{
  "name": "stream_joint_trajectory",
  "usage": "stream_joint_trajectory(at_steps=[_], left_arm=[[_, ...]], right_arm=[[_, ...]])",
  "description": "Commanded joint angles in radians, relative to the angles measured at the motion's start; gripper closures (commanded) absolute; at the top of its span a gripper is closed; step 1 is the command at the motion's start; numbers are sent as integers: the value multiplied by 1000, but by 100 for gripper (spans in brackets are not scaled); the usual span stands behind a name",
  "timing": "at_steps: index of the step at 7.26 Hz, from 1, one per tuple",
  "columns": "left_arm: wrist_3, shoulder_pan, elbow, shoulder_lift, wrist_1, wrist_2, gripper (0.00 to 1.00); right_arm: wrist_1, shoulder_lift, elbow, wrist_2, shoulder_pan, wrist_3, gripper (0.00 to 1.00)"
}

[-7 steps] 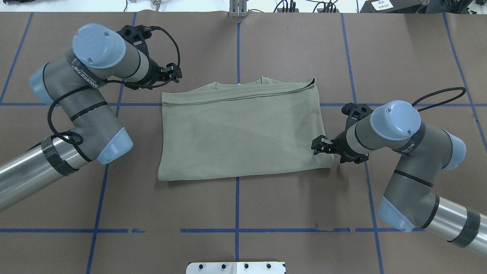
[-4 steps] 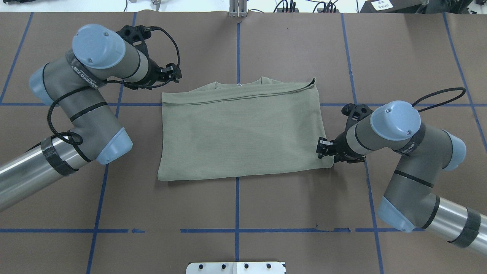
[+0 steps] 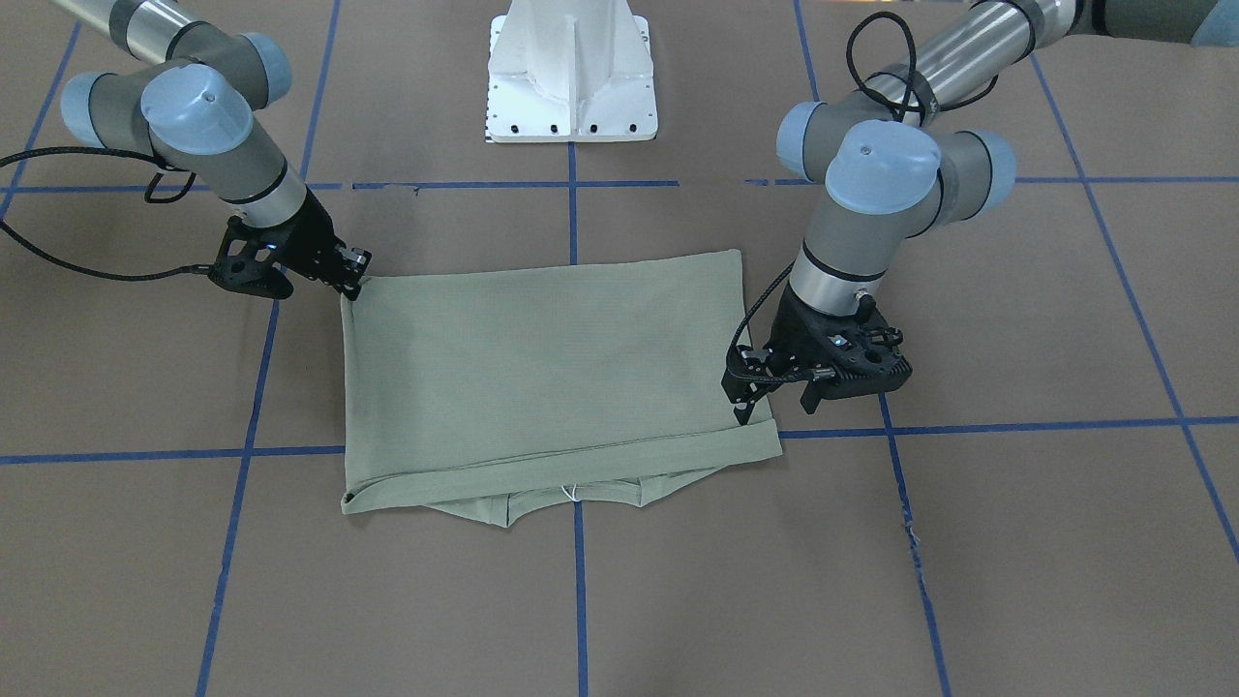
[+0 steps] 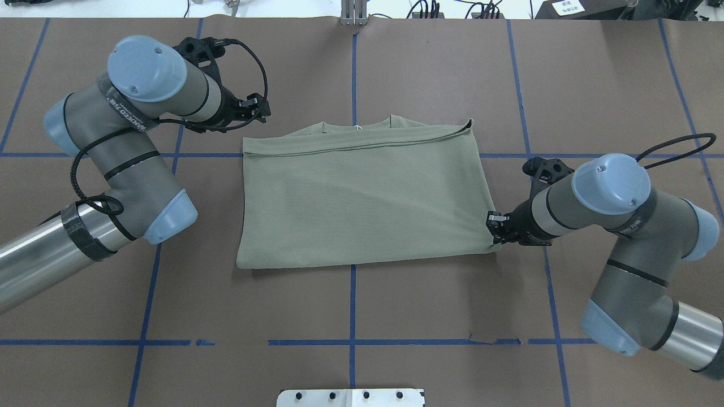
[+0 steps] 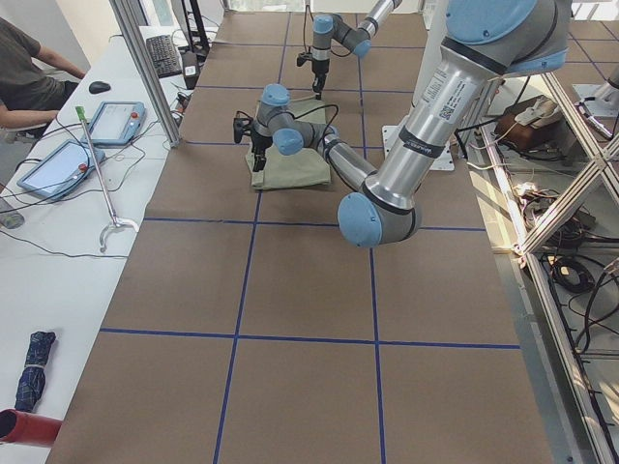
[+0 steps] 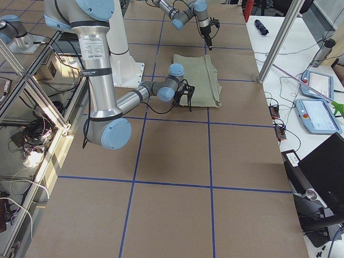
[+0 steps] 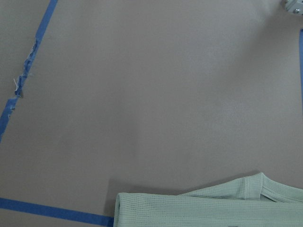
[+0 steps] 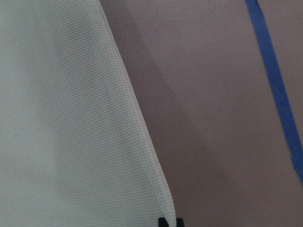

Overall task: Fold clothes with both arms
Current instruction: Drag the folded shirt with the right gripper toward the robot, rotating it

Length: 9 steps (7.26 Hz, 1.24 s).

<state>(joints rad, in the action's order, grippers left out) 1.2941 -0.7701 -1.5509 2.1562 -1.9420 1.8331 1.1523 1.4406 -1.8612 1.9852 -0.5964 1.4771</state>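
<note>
The shirt (image 4: 362,198) is pinched at its edge by the right gripper (image 4: 493,227), while the left gripper (image 4: 259,111) is seen with jaws spread, empty, beside it.

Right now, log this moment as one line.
shirt folded flat on table | left fingers open, by shirt's far left corner | right fingers shut on shirt's near right edge

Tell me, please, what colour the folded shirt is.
The shirt is plain sage green, shown best in the overhead exterior view.
</note>
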Motion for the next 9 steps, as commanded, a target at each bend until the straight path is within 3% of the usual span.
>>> stream_joint_trajectory(at_steps=[1,4,6,7,8,9], left_arm=[[1,0,-2,1,0,0,12],[1,2,-6,-9,0,-3,12],[2,3,-17,-9,2,-5,12],[1,3,-17,-10,2,-5,12],[1,3,-24,-10,2,-5,12],[-1,5,-34,-10,2,0,10]], right_arm=[[0,122,-138,9,56,0,100],[1,289,-301,78,194,5,100],[0,336,-343,127,309,6,100],[1,339,-343,129,348,6,89],[-3,337,-345,130,360,8,1],[-9,330,-346,129,353,8,0]])
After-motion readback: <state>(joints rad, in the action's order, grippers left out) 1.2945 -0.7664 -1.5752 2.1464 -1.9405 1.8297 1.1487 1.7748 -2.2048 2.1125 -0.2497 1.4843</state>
